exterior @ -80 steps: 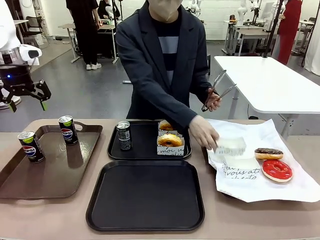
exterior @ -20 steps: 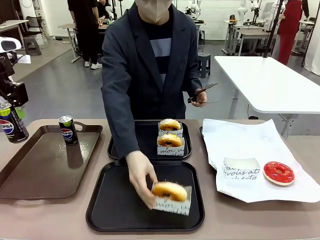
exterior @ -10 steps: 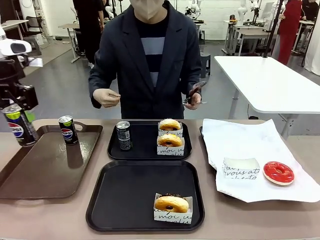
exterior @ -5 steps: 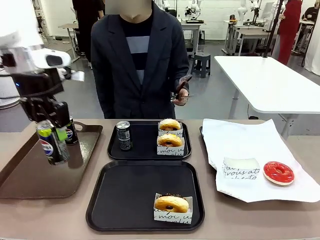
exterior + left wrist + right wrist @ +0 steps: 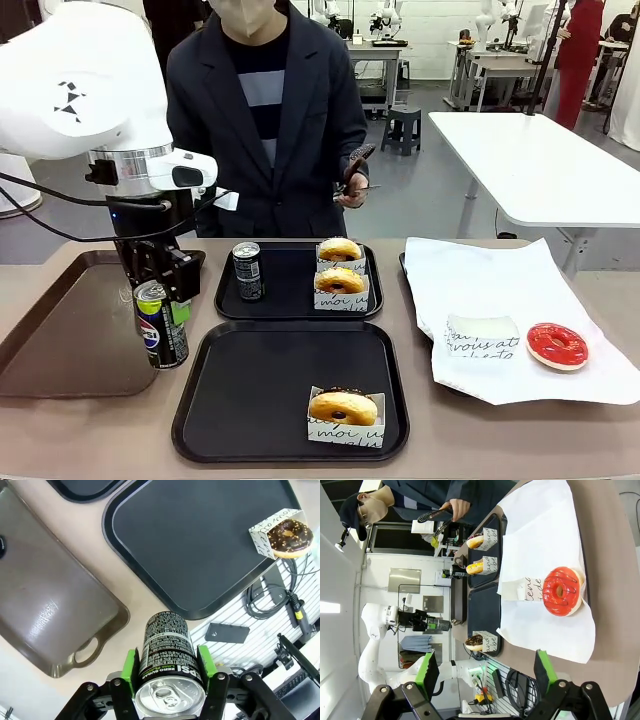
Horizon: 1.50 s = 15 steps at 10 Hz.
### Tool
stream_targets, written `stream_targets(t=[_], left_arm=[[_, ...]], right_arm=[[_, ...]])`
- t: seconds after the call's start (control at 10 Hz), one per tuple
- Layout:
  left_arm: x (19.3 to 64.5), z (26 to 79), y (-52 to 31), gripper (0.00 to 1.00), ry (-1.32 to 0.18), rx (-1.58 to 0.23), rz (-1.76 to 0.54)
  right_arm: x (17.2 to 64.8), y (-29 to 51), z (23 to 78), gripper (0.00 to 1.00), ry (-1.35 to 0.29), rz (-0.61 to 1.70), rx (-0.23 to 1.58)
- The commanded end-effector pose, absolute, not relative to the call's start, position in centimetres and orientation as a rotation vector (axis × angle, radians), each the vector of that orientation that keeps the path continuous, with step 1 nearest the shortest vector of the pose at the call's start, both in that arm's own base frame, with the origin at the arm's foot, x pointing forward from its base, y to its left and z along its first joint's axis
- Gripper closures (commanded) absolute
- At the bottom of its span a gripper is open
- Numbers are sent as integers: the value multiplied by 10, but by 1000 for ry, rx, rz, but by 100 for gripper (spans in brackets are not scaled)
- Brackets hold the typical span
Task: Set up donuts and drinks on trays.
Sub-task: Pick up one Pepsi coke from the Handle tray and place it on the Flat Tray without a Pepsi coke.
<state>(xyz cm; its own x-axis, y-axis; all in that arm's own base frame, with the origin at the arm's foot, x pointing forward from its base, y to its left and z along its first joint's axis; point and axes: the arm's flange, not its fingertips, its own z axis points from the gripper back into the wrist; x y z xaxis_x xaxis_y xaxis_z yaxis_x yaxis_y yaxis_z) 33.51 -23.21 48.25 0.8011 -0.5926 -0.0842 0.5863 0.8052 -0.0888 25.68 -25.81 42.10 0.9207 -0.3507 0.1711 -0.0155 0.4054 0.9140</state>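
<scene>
Shifted right across the brown tray (image 5: 60,340) since a moment ago, our left gripper (image 5: 162,305) clamps a can (image 5: 160,332) at the near tray's (image 5: 260,385) nine o'clock. A sleeved donut (image 5: 340,408) sits at that tray's five o'clock. Our right gripper (image 5: 485,672) stands with fingers apart.

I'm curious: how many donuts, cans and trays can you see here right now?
Donuts: 4
Cans: 1 in plain view, one in the left gripper
Black trays: 2
Brown tray: 1
Total: 9
</scene>
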Motion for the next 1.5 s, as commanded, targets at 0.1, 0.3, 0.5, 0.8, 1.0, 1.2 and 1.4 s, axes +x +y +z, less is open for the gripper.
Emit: stream_targets(t=[0.1,0.3,0.5,0.8,1.0,1.2,1.4], left_arm=[[335,483,-232,42,110,-59,-632],[335,483,-232,42,110,-59,-632],[335,483,-232,42,110,-59,-632],[348,478,-248,42,88,-65,-627],[364,468,-269,42,75,-123,-588],[376,459,-287,42,61,-139,-575],[386,452,-305,42,46,-134,-580]], right_arm=[[257,-259,421,0,-382,-205,1153],[257,-259,421,0,-382,-205,1153],[257,-259,421,0,-382,-205,1153],[257,-259,421,0,-382,-205,1153],[257,-259,421,0,-382,-205,1153],[257,-259,421,0,-382,-205,1153],[257,-259,421,0,-382,-205,1153]])
